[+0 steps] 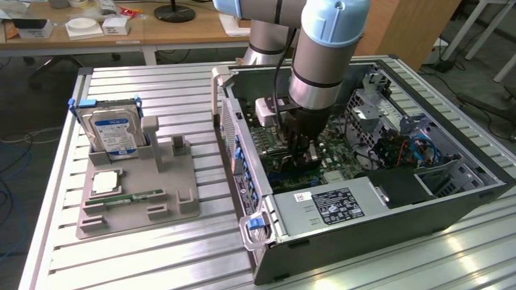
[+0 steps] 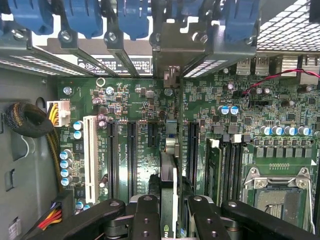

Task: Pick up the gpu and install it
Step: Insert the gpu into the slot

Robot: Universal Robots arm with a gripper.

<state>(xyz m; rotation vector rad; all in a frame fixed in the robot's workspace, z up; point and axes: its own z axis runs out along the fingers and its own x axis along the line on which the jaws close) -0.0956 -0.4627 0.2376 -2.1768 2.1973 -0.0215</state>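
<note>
Gpu (image 2: pixel 169 170) being held edge-on by gripper (image 2: pixel 170 210) (fingers clamped on card) over motherboard (image 2: pixel 280 145) slots inside computer case (image 1: pixel 387 223).

A robotics lab set up for computer assembly.
You had an open PC case (image 1: pixel 363 181) lying on a ribbed aluminium table (image 1: pixel 161 254), beside a grey fixture (image 1: pixel 137 193) that held a hard drive (image 1: pixel 117 136) and a memory stick (image 1: pixel 133 196). Behind it stood wooden desks (image 1: pixel 96 33) strewn with small boxes, and cables (image 1: pixel 12 181) trailed over the floor.
</note>
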